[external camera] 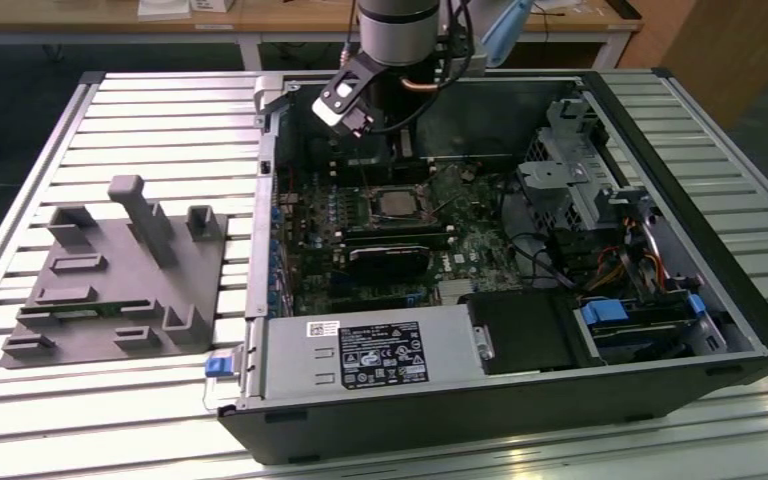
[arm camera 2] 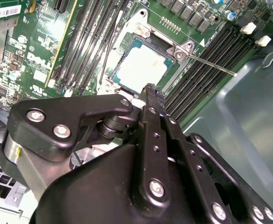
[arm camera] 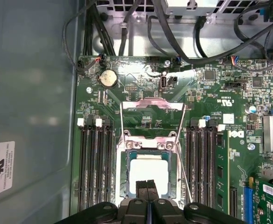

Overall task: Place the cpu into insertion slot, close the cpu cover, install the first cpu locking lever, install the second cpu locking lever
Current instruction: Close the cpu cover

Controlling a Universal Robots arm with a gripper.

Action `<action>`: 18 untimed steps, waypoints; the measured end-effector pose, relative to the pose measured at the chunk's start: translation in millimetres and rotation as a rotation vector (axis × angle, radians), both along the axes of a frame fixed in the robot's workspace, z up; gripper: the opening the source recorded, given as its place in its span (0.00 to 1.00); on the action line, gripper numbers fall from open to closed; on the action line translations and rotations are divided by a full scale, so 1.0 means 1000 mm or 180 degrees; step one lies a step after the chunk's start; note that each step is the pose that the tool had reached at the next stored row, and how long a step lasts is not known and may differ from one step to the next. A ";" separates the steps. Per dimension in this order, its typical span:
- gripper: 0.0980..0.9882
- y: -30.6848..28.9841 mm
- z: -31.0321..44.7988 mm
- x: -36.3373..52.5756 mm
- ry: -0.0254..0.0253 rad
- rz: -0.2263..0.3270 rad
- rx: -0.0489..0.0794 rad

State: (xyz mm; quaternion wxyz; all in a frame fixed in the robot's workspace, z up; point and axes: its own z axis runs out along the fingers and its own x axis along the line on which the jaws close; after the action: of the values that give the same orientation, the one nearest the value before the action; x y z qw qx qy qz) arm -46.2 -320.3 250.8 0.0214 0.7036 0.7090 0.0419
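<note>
"First wrist view: why is the end effector pinched together, empty, just over the cpu?"

"Probably to push, not grasp. One cpu lies in the insertion slot, one cpu cover seemingly open beside it. Two locking levers look unlatched."

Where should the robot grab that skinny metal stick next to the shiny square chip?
Probably near its free tip, from above: the lever is a thin straight rod sticking out past the cpu over the memory slots, with room either side.
</note>
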 end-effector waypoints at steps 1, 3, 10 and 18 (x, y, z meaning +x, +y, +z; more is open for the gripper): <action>0.01 0.0000 0.0008 0.0000 0.0000 0.0000 0.0000; 0.01 0.0000 0.0024 0.0000 0.0000 0.0000 0.0000; 0.01 0.0000 0.0054 0.0003 0.0000 0.0000 0.0000; 0.01 0.0001 0.0054 0.0088 0.0000 0.0000 0.0000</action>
State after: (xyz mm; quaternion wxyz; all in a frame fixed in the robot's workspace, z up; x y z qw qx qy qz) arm -37.4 -320.3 256.2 0.0215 0.7036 0.7090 0.0419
